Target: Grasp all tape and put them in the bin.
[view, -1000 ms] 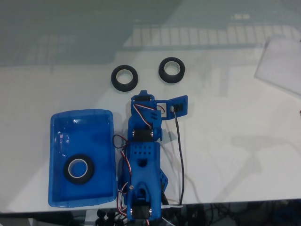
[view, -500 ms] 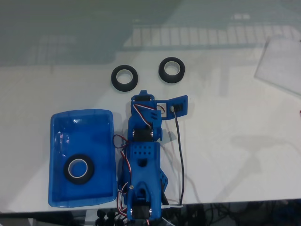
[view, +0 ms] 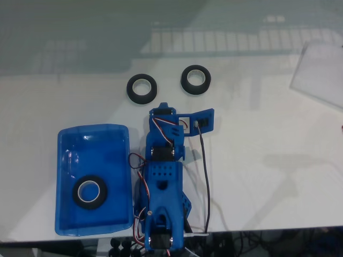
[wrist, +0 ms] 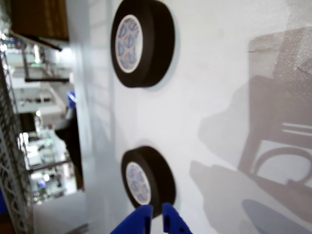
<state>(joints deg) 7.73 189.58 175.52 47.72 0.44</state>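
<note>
1. Black ring-shaped rolls of tape with pale cores are lying on the white tabletop [view: 278, 134]: in the fixed view one roll [view: 142, 88] is sitting at upper left of the arm and a second roll [view: 195, 79] just to its right, apart from it.
2. A third black roll [view: 89, 193] is lying flat inside the shallow translucent blue plastic bin [view: 63, 160], toward its lower half.
3. The blue printed arm [view: 163, 187] is stretching up the middle of the fixed view, beside the bin's right wall.
4. In the wrist view, the blue gripper [wrist: 155, 220] is showing two fingertips nearly touching, holding nothing, just below the nearer roll [wrist: 147, 179]; the farther roll [wrist: 141, 41] is lying beyond it.
</note>
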